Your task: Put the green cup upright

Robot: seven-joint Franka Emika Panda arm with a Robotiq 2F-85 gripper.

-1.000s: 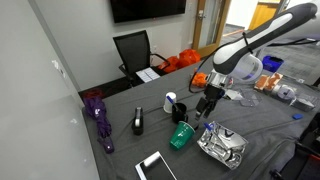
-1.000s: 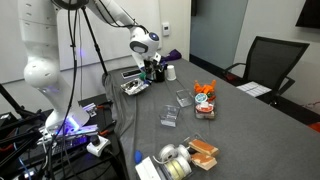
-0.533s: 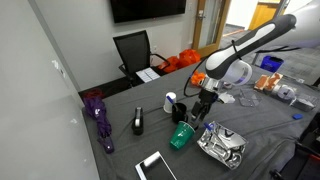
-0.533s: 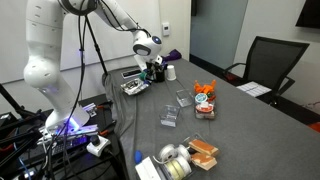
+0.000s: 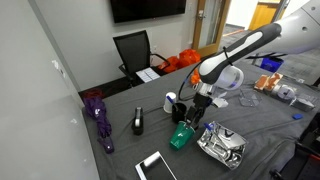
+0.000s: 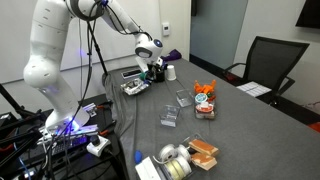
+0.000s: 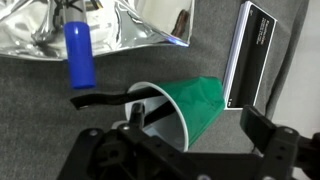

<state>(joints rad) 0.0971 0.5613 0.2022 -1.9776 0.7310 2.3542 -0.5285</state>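
Observation:
The green cup [image 5: 181, 136] lies on its side on the grey table, near the front edge. In the wrist view the green cup [image 7: 200, 108] points its white-lined mouth to the left. My gripper [image 5: 197, 118] is just above it and open. In the wrist view the gripper [image 7: 198, 122] straddles the cup: one finger is at the mouth by the rim, the other is outside past the cup's narrow end. Nothing is gripped. In an exterior view the gripper [image 6: 155, 70] hides the cup.
A white mug [image 5: 171, 101] and a black cylindrical object [image 5: 138, 122] stand behind the cup. A silver foil bag [image 5: 222, 145] lies beside it, with a blue cylinder [image 7: 79, 52] in front. A flat black device [image 7: 252, 55] lies close by. A purple object [image 5: 98, 115] lies along the edge.
The arm has moved down and toward the green cup, bringing the open fingers around it. The cup has not moved.

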